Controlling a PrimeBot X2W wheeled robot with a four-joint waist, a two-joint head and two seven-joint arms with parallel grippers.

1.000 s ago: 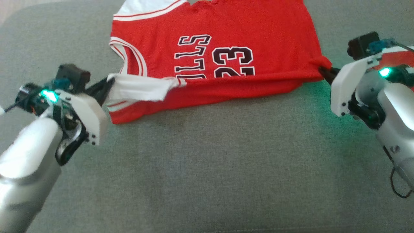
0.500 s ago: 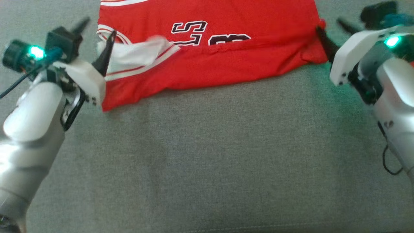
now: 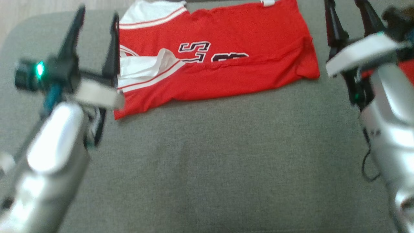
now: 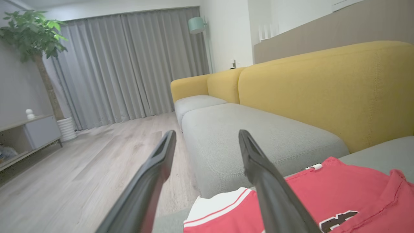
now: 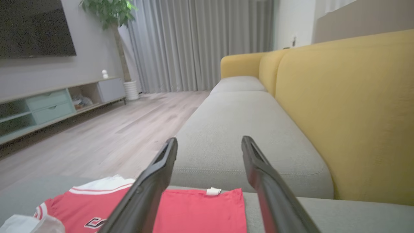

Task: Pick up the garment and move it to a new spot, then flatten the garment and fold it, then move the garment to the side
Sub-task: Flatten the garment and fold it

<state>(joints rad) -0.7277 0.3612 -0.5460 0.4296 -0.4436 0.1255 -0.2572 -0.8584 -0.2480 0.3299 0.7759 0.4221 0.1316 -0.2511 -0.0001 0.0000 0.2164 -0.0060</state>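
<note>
Nearest, a grey sofa cushion (image 3: 226, 168) spans the lower half of the head view. Higher up, the red garment (image 3: 233, 74) lies folded at top centre. The left end effector (image 3: 97, 14) stands at upper left with its fingers spread apart and empty, the inner one crossing the white-trimmed edge. The right end effector (image 3: 344, 6), also apart and empty, rises at upper right beside the hem. Beyond, the wrist views show a yellow backrest (image 4: 323, 94), wooden floor (image 4: 81, 155) and grey curtains (image 4: 129, 64).

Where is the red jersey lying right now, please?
In the head view, the red jersey lies folded at the far side of the grey cushion, between the left gripper and the right gripper.
</note>
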